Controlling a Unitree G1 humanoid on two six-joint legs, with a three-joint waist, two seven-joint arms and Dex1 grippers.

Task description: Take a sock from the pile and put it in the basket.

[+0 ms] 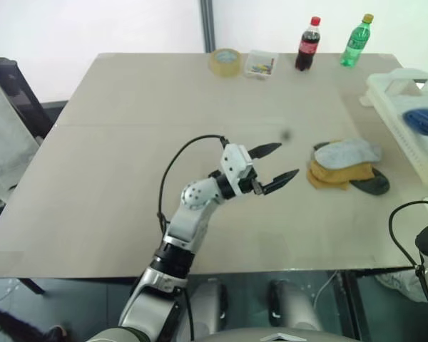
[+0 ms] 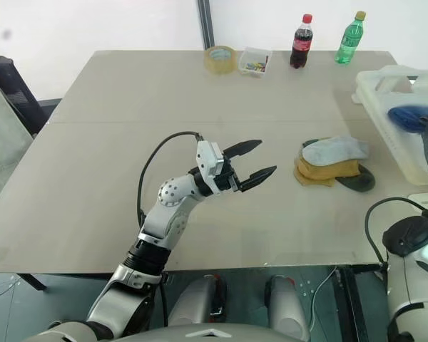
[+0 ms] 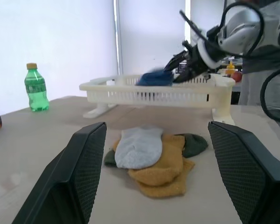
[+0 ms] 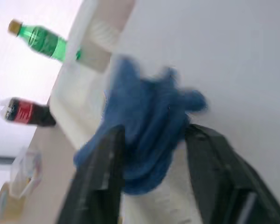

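Since the blue sock (image 3: 154,78) is already up over the basket (image 3: 158,95), I'd say this is pretty much the tail end of the job. What's left is just letting it drop in and land properly.

The right gripper (image 3: 189,65) is out over the basket's rim, and in its own wrist view the sock bunches right between the two black fingers (image 4: 102,172). The fingers look spread a bit wider than the fabric, but it's blurry, so honestly I can't tell whether it's pinching the sock or has just let go. Either way the sock sits right at the fingertips, above the white plastic, not down on the basket floor yet as far as I can see.

The left gripper (image 1: 269,168) hangs over the table (image 1: 128,142) with its fingers spread wide and nothing in them. The pile (image 1: 346,165), grey on top, mustard under it, dark green poking out at the side, lies on the table straight ahead of those fingers, a bit apart from them and not touching. The basket is just beyond the pile from that gripper's side.
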